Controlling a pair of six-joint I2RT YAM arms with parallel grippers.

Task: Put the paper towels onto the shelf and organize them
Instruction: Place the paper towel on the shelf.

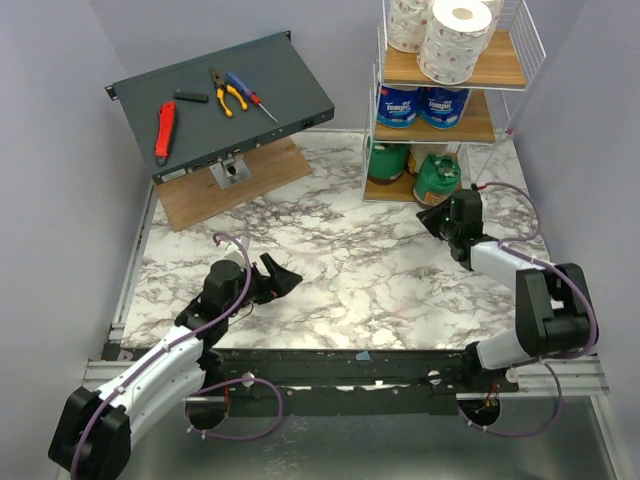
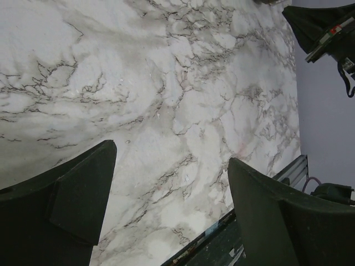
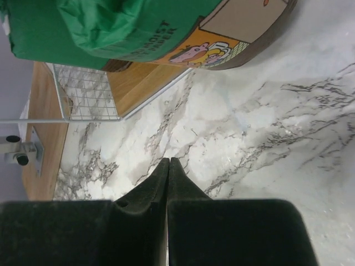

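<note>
The shelf [image 1: 505, 70] stands at the back right of the marble table. White paper towels with pink speckles [image 1: 455, 40] fill its top tier and blue-and-white ones [image 1: 420, 105] the middle tier. A green one [image 1: 388, 160] sits on the bottom tier, and another green roll [image 1: 437, 178] is at that tier's front edge. My right gripper [image 1: 432, 218] is shut and empty just in front of this roll. In the right wrist view its closed tips [image 3: 168, 162] hover over marble below the green roll [image 3: 122, 27] and the shelf's bottom board [image 3: 138, 83]. My left gripper [image 1: 285, 275] [image 2: 172, 153] is open and empty over bare marble.
A dark grey slanted panel [image 1: 290, 75] on a wooden base [image 1: 235, 185] fills the back left. It carries a red-handled tool [image 1: 164, 130], pliers [image 1: 228, 95] and a screwdriver [image 1: 250, 95]. Grey walls close both sides. The table's metal front rail [image 1: 350, 360] runs between the arm bases.
</note>
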